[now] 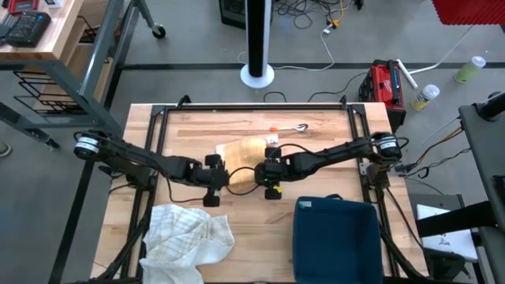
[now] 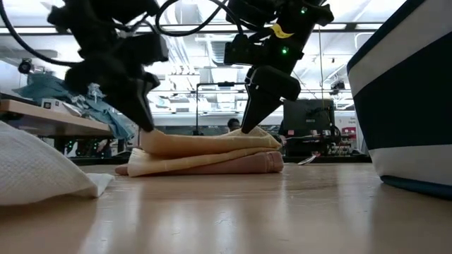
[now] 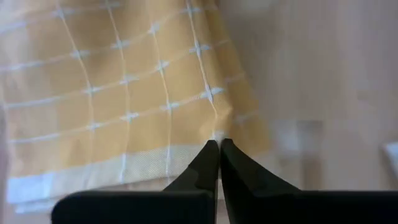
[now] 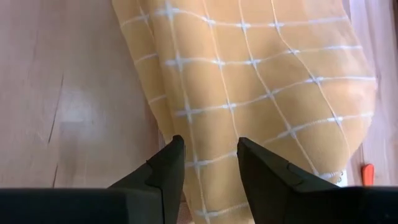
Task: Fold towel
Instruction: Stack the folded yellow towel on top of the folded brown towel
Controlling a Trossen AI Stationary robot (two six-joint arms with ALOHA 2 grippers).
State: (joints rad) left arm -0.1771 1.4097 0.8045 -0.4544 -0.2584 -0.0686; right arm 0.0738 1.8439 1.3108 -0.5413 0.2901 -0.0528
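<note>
The yellow checked towel [image 1: 243,150] lies partly folded near the middle of the bench [image 1: 260,229], and both hands are down at its near edge. The main risk, as a judgement, is an uneven lift: the left hand [image 3: 219,152] has its fingers pressed together right at the hem, and it is hard to tell whether they have caught cloth or only closed beside it, so that corner could slip free and the fold go crooked. The right hand [image 4: 210,163] is about half open, its fingers astride a ridge of the towel and not yet pinching it; closing too shallow could grab only the top layer. A white cloth [image 1: 188,241] and a dark blue bin [image 1: 335,237] sit at the front of the bench, well clear.
</note>
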